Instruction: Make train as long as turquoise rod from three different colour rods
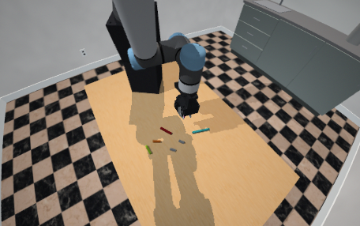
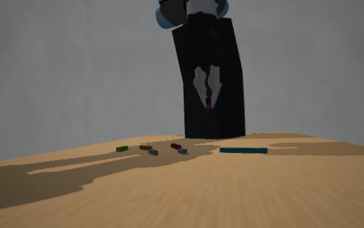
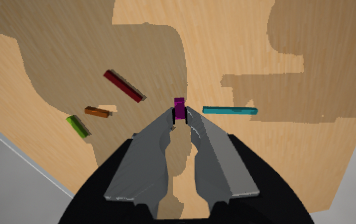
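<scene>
My gripper (image 2: 207,104) (image 3: 179,108) is shut on a magenta rod (image 2: 208,106) (image 3: 179,108) and holds it high above the table. The turquoise rod (image 1: 200,130) (image 2: 243,150) (image 3: 230,110) lies flat, right of the other rods. A red rod (image 1: 166,130) (image 2: 176,146) (image 3: 123,86) lies at a slant left of it. An orange rod (image 1: 157,141) (image 2: 145,147) (image 3: 97,112) and a lime rod (image 1: 148,149) (image 2: 121,148) (image 3: 77,126) lie further left, apart. Two grey rods (image 1: 181,141) (image 1: 173,149) (image 2: 182,151) (image 2: 153,152) lie apart from each other, mostly hidden in the wrist view.
The wooden table top (image 1: 245,170) (image 2: 239,191) carries the rods. The arm's black pedestal (image 1: 146,80) (image 2: 213,123) stands at its back. Shadows of the arm fall across the rods. Grey cabinets (image 1: 288,59) stand beyond the table at the right.
</scene>
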### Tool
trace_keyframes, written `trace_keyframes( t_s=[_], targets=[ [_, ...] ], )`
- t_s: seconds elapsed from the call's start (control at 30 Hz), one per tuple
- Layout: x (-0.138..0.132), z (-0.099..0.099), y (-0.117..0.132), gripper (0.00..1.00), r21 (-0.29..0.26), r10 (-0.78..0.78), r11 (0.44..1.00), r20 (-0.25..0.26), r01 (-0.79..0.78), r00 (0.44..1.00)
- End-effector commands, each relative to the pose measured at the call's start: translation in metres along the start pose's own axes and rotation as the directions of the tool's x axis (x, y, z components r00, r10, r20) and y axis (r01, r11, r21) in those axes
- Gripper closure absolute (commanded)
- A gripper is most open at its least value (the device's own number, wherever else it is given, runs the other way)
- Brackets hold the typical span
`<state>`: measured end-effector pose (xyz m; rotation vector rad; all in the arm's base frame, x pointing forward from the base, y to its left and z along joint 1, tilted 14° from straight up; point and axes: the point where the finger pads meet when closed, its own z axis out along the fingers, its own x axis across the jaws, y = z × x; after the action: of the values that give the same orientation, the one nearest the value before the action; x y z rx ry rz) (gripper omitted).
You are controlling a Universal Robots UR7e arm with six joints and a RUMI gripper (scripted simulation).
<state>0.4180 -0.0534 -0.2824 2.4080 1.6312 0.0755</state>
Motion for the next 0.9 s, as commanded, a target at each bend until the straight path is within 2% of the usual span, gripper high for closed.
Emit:
trace_keyframes(
  t_s=[0.0, 0.17, 0.37, 0.43, 0.53, 0.87],
  targets=[
    [0.0015, -0.0002, -0.0011, 1.0, -0.002, 0.166, 0.986, 0.006, -0.166, 0.986],
    [0.0027, -0.0001, -0.002, 1.0, -0.003, 0.305, 0.952, 0.006, -0.305, 0.952],
    [0.0041, 0.0, -0.0026, 1.0, -0.004, 0.464, 0.886, 0.005, -0.464, 0.886],
    [0.0041, 0.0, -0.0026, 1.0, -0.004, 0.464, 0.886, 0.005, -0.464, 0.886],
    [0.0049, 0.0, -0.0027, 1.0, -0.004, 0.569, 0.822, 0.005, -0.569, 0.822],
    [0.0063, 0.0001, -0.0024, 1.0, -0.005, 0.778, 0.629, 0.003, -0.778, 0.629]
  ],
)
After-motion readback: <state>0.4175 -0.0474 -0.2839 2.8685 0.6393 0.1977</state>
